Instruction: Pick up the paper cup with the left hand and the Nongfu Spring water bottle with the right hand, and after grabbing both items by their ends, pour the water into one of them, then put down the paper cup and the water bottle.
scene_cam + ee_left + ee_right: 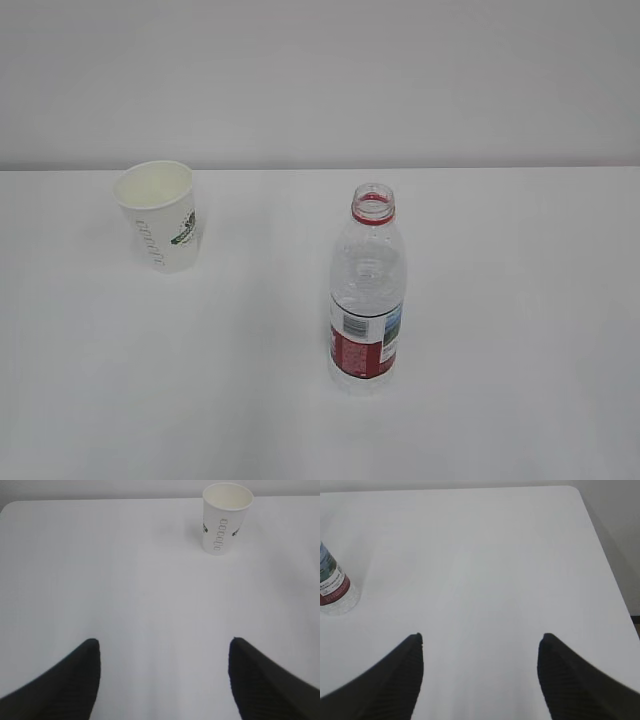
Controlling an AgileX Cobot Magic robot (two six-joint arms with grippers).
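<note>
Small white tapered paper cup [158,213]: light, crushable, best gripped gently low down. Clear ribbed plastic bottle [367,290]: slippery, uncapped, best taken near its base. Both sets of fingers [80,680] are spread, nothing held.

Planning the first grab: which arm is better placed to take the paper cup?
Left. The paper cup stands upright ahead of the open left gripper, slightly to its right. The right gripper sees only the water bottle at its far left.

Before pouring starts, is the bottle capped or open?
Open: the bottle stands upright with no cap above its red neck ring.
</note>
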